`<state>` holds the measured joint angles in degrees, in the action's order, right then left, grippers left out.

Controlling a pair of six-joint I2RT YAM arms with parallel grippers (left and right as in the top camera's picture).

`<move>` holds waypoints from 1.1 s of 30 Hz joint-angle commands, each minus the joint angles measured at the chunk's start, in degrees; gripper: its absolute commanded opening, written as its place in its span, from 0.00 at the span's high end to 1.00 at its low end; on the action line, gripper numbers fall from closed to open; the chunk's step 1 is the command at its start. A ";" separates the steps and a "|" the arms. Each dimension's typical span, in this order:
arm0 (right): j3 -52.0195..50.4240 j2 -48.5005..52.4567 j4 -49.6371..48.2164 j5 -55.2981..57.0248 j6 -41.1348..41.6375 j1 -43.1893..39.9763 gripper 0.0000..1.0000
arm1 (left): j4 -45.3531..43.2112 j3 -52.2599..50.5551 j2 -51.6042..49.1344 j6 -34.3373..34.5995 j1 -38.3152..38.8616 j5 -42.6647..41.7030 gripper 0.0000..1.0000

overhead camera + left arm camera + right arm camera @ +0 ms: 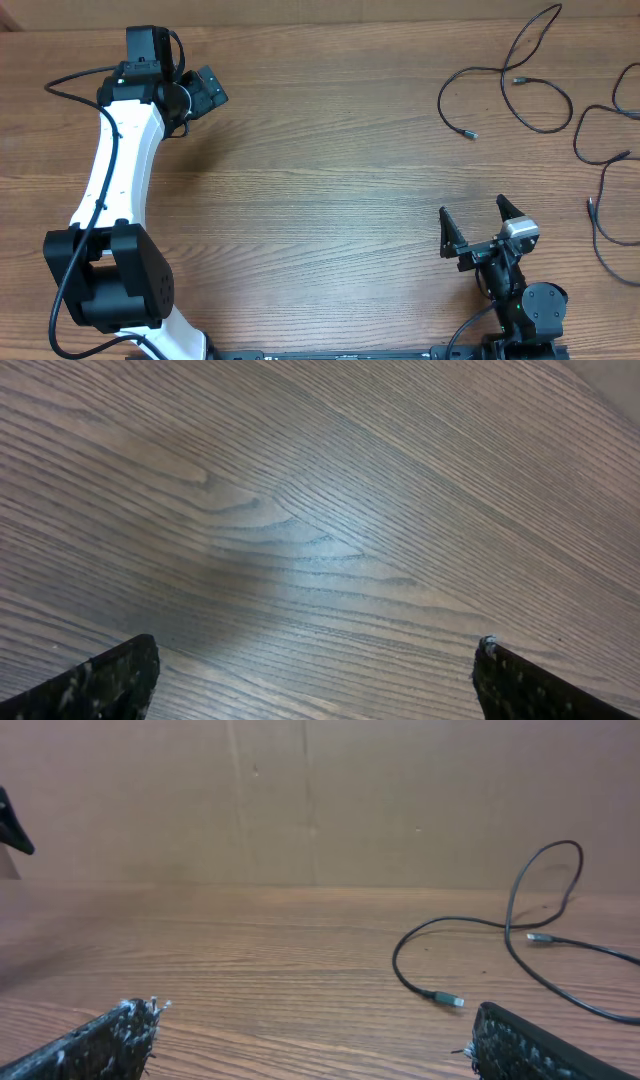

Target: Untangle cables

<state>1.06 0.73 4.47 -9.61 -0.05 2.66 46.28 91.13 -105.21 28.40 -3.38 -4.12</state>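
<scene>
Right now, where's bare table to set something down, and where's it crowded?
Bare: the wide middle of the table, between the left arm and the right gripper. Crowded: the far right, where loose cables sprawl.

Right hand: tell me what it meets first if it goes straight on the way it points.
Likely the beige wall behind the table. It would likely pass over the nearest black cable.

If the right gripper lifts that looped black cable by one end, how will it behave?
Cable probably floppy: it lies in loose curves, so it would droop and trail. Likely light, being thin. Its small plug would likely drag across the table.
</scene>
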 commanded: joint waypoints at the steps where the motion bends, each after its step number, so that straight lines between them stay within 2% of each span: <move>1: -0.57 -0.57 -0.11 0.79 -0.46 -0.15 0.00 | 0.00 1.27 1.84 0.35 0.39 -0.17 0.01; 15: -0.57 -0.59 0.00 1.86 -0.44 -3.39 0.00 | 0.00 1.27 1.84 0.35 0.39 -0.17 0.00; 33: -0.57 -0.59 -0.31 1.01 0.20 -2.73 0.00 | 0.00 1.27 1.81 0.35 0.39 -0.17 0.01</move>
<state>1.06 0.73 4.51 -8.56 -0.01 -0.32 46.28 91.13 -105.23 28.40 -3.38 -4.12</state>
